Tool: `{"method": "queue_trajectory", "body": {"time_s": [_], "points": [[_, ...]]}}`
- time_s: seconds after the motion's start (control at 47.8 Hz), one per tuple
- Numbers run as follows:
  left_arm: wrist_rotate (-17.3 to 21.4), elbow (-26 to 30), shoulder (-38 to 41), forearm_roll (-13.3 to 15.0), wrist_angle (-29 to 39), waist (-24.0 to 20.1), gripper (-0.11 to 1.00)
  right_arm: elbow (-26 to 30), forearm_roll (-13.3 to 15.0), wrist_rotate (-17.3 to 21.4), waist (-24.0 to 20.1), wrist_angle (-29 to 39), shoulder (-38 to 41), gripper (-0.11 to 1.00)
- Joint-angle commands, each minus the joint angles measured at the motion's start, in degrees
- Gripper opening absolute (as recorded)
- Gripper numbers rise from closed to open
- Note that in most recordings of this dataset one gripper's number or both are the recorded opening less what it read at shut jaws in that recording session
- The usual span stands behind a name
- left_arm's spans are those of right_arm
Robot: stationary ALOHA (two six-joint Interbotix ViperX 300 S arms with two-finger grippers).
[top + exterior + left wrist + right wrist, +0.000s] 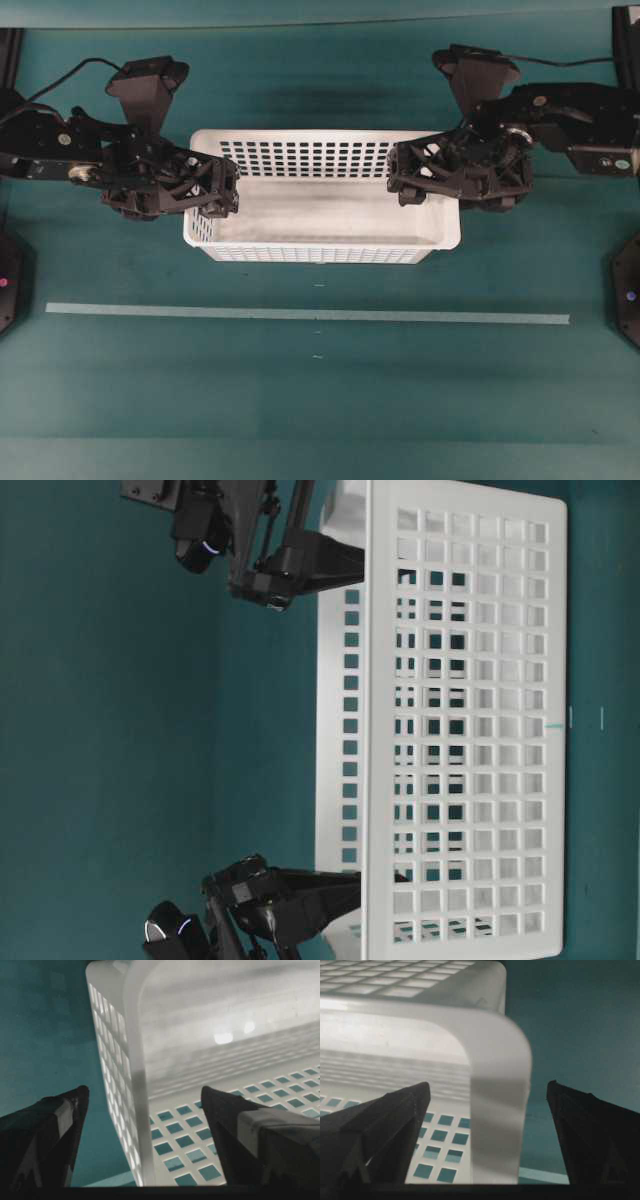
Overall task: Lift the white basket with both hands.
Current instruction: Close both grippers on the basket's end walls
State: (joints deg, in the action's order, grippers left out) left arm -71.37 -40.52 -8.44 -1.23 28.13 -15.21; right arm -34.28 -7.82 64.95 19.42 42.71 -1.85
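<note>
The white basket (310, 158) stands on the teal table, long sides running left to right. My left gripper (228, 190) is open astride the rim of its left end. In the left wrist view the rim (135, 1035) runs between the fingers, one over the table and one inside the basket, with a gap on each side of my left gripper (144, 1090). My right gripper (400, 180) is open astride the right end's rim (495, 1035) in the same way, as the right wrist view of it (488, 1084) shows. The table-level view shows the perforated wall (465, 720).
A pale tape line (300, 314) crosses the teal table in front of the basket. Black arm mounts sit at the left edge (8, 280) and right edge (628, 300). Cables trail behind both arms at the back.
</note>
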Motion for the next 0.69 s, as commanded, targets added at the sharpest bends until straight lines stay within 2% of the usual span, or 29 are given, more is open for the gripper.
{"method": "queue_trajectory", "body": {"time_s": [0.0, 0.063, 0.125, 0.272, 0.376, 0.439, 0.669], "points": [[0.0, 0.35, -0.26, -0.26, -0.26, 0.0, 0.87, 0.0, -0.09, 0.44, -0.53, -0.7, 0.35, 0.94], [0.0, 0.35, -0.35, -0.26, -0.26, -0.09, 0.79, 0.0, -0.18, 0.97, -0.7, -0.7, 0.44, 0.89], [0.0, 0.35, -0.26, -0.26, -0.26, -0.09, 0.66, -0.09, -0.35, 1.58, -0.62, -0.79, 0.53, 0.79], [0.0, 0.35, -0.26, -0.26, 0.09, 0.0, 0.24, 0.0, -0.44, 1.93, -0.62, -0.79, 0.88, 0.4], [0.0, 0.26, -0.35, -0.26, 0.18, -0.09, 0.05, -0.09, -0.35, 1.76, -0.7, -1.41, 1.32, 0.16], [0.0, 0.18, -0.35, -0.26, 0.18, -0.09, 0.01, -0.18, -0.35, 1.76, -0.79, -1.93, 1.41, 0.15], [0.0, -0.09, -0.44, -0.26, 0.18, -0.09, 0.01, -0.18, -0.26, 1.76, -0.88, -2.64, 1.41, 0.15]]}}
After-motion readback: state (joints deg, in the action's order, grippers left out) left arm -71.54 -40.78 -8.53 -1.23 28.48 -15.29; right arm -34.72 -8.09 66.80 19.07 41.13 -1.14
